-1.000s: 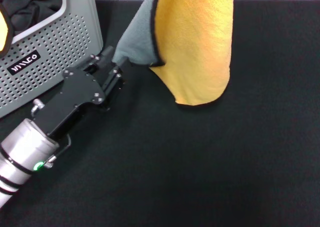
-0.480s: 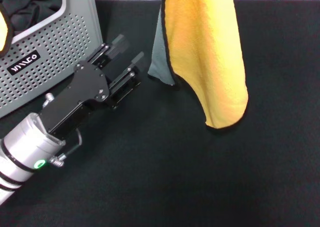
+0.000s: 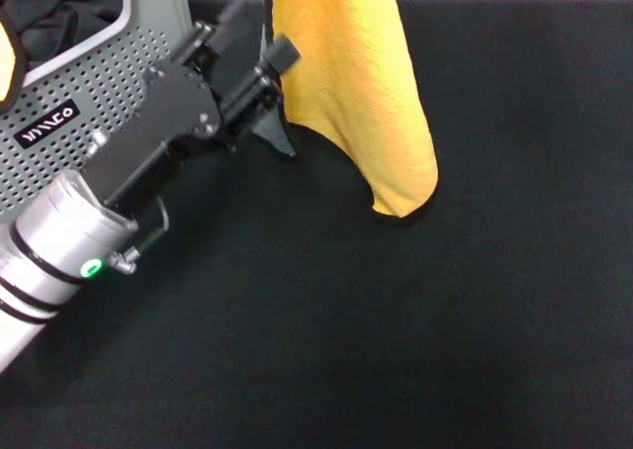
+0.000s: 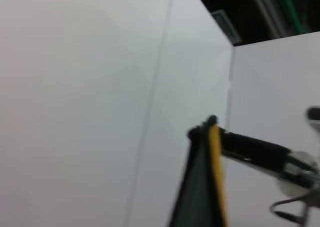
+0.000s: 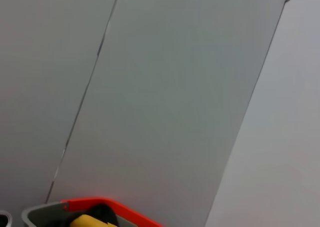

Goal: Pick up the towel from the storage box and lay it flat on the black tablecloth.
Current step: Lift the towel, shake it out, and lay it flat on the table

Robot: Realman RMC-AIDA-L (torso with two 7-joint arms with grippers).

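Now, in head view the towel [image 3: 346,83] hangs from above the top edge, upper centre of the frame, yellow-orange side facing the camera, black trim along its edge; its lowest corner dangles over the black tablecloth [image 3: 445,311] w/out clearly touching it. Whatever holds its top is out of frame. The left gripper [image 3: 259,48] sits upper left, arm coming up diagonally from the lower-left corner, fingers right at the towel's left edge by a small grey flap; cannot tell whether the claw is pinching cloth or gaping. Storage box [image 3: 109,113] is in the upper-left corner, perforated grey wall w/ black label, partly behind the arm; dark fabric [image 3: 59,14] lies inside it. Left wrist view shows the towel [image 4: 212,182] edge-on, yellow strip beside dark trim, and a black arm [image 4: 260,149] reaching in from the right edge against white wall. Right wrist view shows mostly wall, plus a grey bin w/ red rim [image 5: 95,213] at the bottom edge.
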